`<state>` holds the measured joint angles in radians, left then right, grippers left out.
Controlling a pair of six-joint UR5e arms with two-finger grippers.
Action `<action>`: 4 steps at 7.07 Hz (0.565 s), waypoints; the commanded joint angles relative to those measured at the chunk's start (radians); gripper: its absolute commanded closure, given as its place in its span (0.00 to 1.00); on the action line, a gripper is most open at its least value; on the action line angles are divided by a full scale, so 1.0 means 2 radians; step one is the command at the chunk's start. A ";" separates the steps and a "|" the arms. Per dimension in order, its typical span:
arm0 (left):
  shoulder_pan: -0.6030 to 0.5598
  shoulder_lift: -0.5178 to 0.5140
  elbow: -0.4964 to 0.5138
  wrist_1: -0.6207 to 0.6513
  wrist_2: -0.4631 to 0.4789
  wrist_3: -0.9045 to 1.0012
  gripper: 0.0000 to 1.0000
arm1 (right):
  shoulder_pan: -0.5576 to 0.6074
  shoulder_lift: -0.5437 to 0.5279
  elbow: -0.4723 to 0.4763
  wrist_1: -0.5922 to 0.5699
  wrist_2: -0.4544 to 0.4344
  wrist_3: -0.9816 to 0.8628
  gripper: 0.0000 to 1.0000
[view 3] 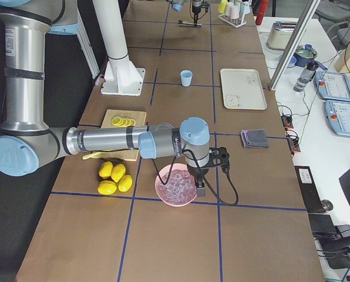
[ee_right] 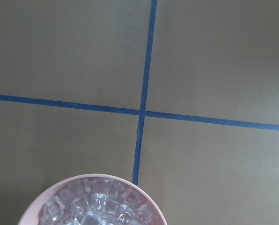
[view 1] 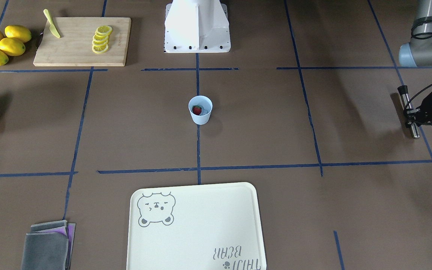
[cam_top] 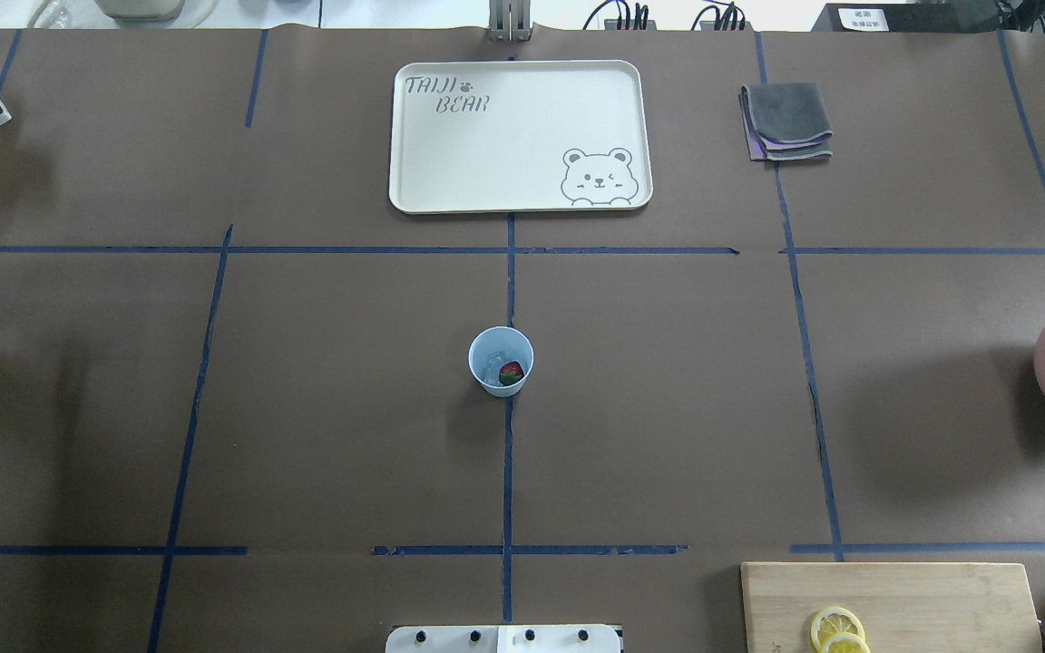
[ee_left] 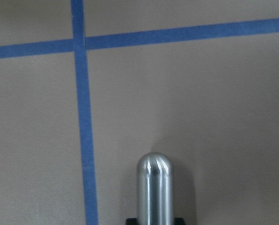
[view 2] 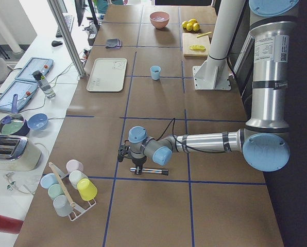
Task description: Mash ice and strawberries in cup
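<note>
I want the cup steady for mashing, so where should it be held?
Probably the outer wall of the cup below the rim, coming level from the robot's right. It stands upright with the strawberry and ice inside, so keep its mouth open.

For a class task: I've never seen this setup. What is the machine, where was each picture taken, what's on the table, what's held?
This is a robot: two jointed arms at a table, each ending in a two-finger claw. Two pictures look down from the long sides, two from the table's ends, two from wrist cameras. Mid-table stands a small pale blue plastic cup holding a red strawberry and what looks like clear ice. Elsewhere: a cream bear tray, folded grey cloths, a wooden board with lemon slices, whole lemons. The left claw grips a silver metal rod. The right claw hangs by a pink bowl of ice cubes.
</note>
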<state>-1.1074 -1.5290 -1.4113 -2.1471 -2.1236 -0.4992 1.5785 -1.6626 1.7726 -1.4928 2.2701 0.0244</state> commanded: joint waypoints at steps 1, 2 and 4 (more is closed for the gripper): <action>0.000 0.000 0.002 0.001 0.003 0.013 1.00 | 0.001 0.000 0.000 0.002 0.001 0.000 0.00; 0.000 0.000 0.001 0.001 0.003 0.013 1.00 | 0.000 0.000 0.000 0.002 0.001 0.000 0.00; -0.001 0.000 0.000 0.002 0.002 0.011 1.00 | 0.001 0.000 0.001 0.002 0.001 0.000 0.00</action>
<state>-1.1081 -1.5294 -1.4105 -2.1453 -2.1189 -0.4755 1.5795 -1.6628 1.7738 -1.4895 2.2717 0.0246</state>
